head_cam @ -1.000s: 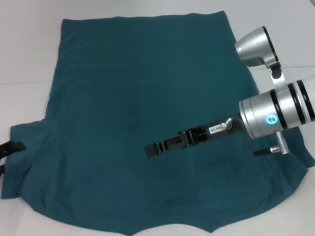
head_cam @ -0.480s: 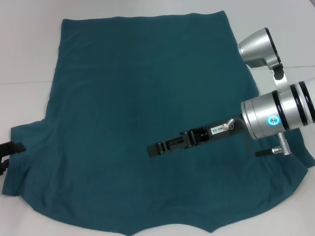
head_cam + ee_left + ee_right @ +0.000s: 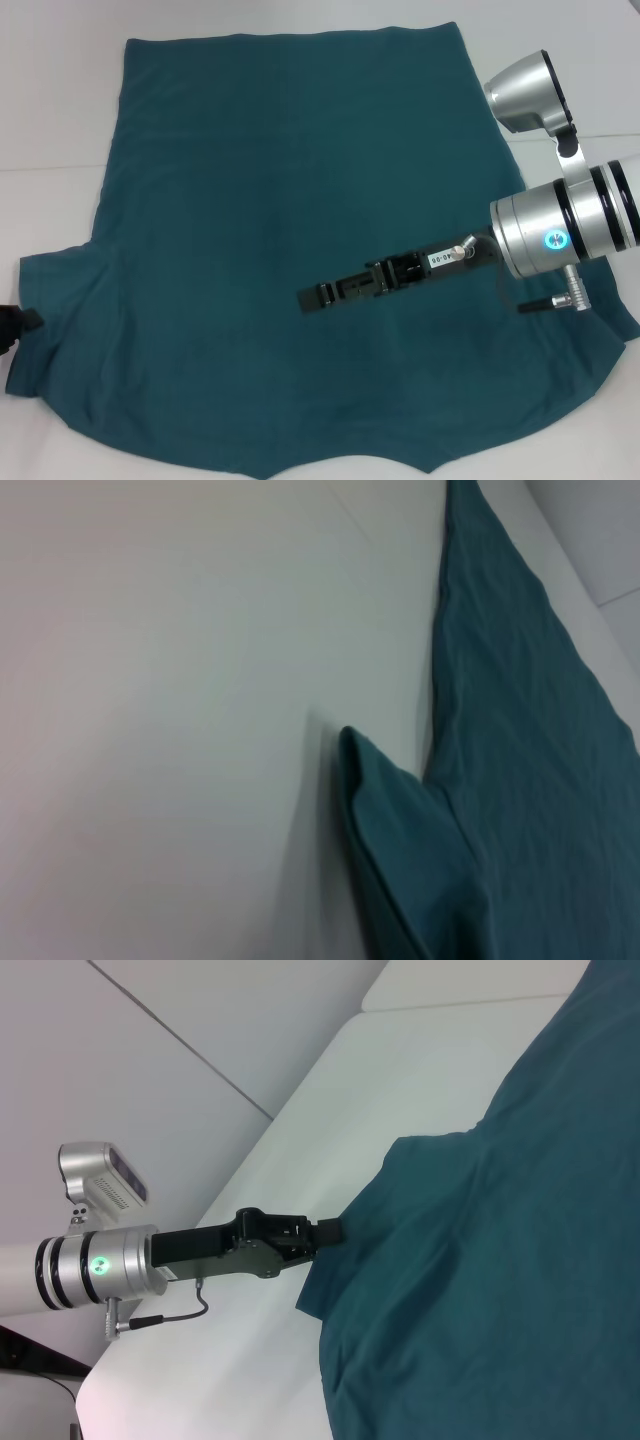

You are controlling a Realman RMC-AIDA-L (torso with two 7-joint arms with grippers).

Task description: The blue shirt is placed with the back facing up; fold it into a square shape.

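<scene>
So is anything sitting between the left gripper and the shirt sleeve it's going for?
Nothing visible. The left gripper is already at the edge of the blue shirt's left sleeve, with only bare white table around it. The right gripper hangs over the middle of the shirt.

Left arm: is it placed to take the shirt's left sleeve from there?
Probably yes. The left gripper is already at the edge of the blue shirt's left sleeve, with nothing between them.

Right gripper (image 3: 312, 297) extends forward mid-scene; left gripper (image 3: 325, 1231) sits at the left edge.
</scene>
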